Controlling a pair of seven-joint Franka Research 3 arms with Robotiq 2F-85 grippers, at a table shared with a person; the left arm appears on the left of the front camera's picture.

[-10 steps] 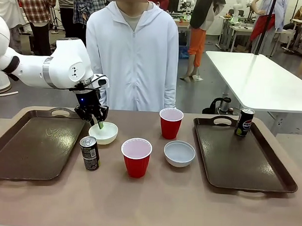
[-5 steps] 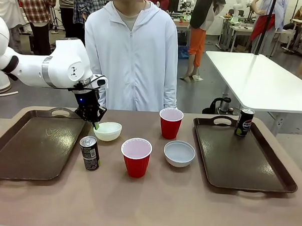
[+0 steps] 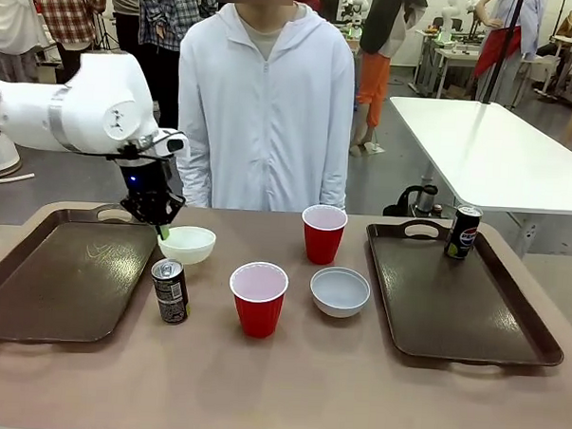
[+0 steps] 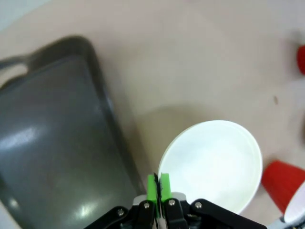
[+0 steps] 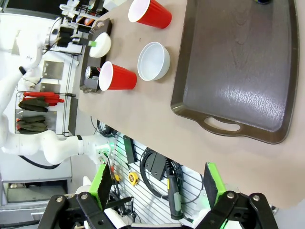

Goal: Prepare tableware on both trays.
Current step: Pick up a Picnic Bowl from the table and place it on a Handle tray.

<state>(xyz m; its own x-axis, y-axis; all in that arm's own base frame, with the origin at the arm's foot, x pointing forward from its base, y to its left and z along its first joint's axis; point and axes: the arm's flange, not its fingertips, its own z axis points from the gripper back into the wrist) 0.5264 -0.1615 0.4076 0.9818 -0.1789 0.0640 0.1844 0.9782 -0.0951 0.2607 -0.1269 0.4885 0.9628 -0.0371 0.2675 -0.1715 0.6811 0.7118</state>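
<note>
My left gripper (image 3: 160, 230) is shut on the rim of a small white bowl (image 3: 190, 244) and holds it just off the table, beside the left tray (image 3: 56, 271). In the left wrist view the green pads (image 4: 152, 183) pinch the bowl's (image 4: 214, 162) edge beside the tray's rim (image 4: 107, 109). A dark can (image 3: 171, 290), two red cups (image 3: 259, 297) (image 3: 323, 233) and a second bowl (image 3: 340, 291) stand between the trays. The right tray (image 3: 463, 298) carries another can (image 3: 463, 232). My right gripper (image 5: 157, 186) hangs open out past the table's right edge.
A person in a white hooded top (image 3: 262, 109) stands at the table's far edge, hands out of sight. The left tray's floor is bare. Most of the right tray is bare too. Free tabletop runs along the near edge.
My left gripper has lifted the white bowl by its rim and carried it left, toward the left tray. The other tableware has stayed in place.
</note>
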